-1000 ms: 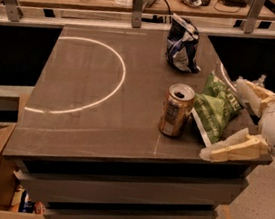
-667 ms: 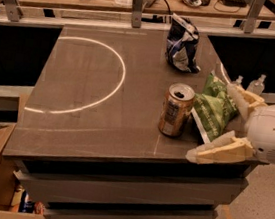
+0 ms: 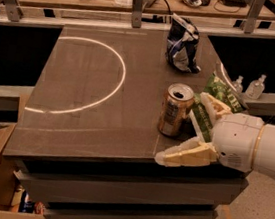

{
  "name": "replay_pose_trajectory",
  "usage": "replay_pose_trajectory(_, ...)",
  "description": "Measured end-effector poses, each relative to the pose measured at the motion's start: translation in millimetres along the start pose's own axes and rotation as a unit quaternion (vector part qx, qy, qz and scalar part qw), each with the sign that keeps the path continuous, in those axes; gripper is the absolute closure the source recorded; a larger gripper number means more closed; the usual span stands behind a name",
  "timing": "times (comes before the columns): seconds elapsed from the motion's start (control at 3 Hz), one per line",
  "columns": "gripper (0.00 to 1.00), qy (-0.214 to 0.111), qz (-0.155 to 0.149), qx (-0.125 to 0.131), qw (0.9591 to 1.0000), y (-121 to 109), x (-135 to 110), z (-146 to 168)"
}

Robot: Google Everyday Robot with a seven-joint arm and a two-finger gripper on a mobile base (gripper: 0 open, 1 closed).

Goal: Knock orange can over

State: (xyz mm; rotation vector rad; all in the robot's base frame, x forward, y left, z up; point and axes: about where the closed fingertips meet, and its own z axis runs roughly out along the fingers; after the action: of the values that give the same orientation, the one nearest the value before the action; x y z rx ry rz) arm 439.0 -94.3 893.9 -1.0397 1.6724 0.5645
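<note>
Two fingers [image 3: 192,154] of my pincer [image 3: 184,129] are spread wide at the tabletop's [image 3: 85,125] right edge, just right of the upright orange can [image 3: 176,110], which stands beside the green chip bag [image 3: 220,89].

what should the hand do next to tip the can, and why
Probably sweep the hand a short way toward the table's middle, pushing high on the can. The can stands upright near the table's edge, and the open hand sits right beside it, one finger toward its back side and the other toward its front side, so a short sideways push should topple it.
</note>
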Motion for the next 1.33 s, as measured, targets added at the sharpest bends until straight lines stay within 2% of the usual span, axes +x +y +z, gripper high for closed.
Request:
replay_pose_trajectory(0.33, 0.00, -0.018, 0.004, 0.002, 0.9998, 3.3, 1.1, 20.5)
replay_pose_trajectory(0.67, 0.00, -0.033, -0.007, 0.014, 0.9993, -4.0, -1.9, 38.4)
replay_pose_trajectory(1.0, 0.26, -0.053, -0.026, 0.012, 0.9982, -7.2, -10.5, 58.9)
replay_pose_trajectory(1.33, 0.49, -0.058, -0.041, 0.004, 0.9975, -6.0, -17.6, 68.7)
